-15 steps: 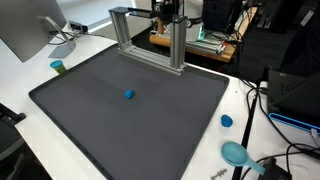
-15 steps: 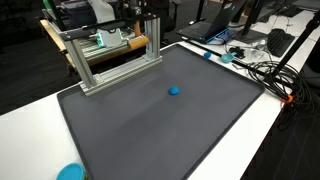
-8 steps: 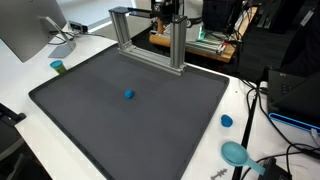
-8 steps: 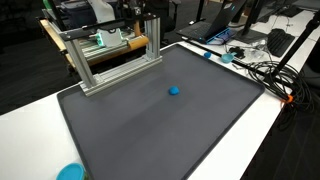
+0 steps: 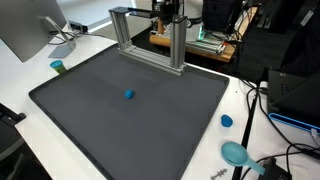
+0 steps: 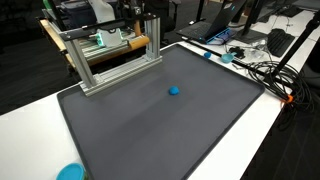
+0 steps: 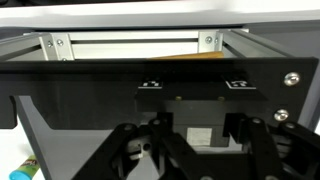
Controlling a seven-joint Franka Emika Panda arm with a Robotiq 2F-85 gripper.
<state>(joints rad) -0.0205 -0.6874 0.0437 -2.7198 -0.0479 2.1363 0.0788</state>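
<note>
My gripper (image 5: 167,12) hangs at the back of the table, right above the post of the aluminium frame (image 5: 150,35), and is dark and hard to make out there. In the wrist view the gripper (image 7: 200,140) shows two black fingers (image 7: 165,140) standing apart, with a gap and a small pale square patch between them. Nothing is clearly held. Beyond the fingers lie a black panel (image 7: 100,85) and the frame's bars (image 7: 130,45). A small blue ball (image 5: 128,95) (image 6: 174,90) rests alone on the dark mat (image 5: 130,130) (image 6: 160,130), well away from the gripper.
A monitor (image 5: 25,30) stands at one corner of the white table. A teal cap (image 5: 58,67), a blue lump (image 5: 227,121) and a teal scoop (image 5: 236,152) lie off the mat. Cables (image 6: 265,70) and a laptop (image 6: 215,30) crowd one side.
</note>
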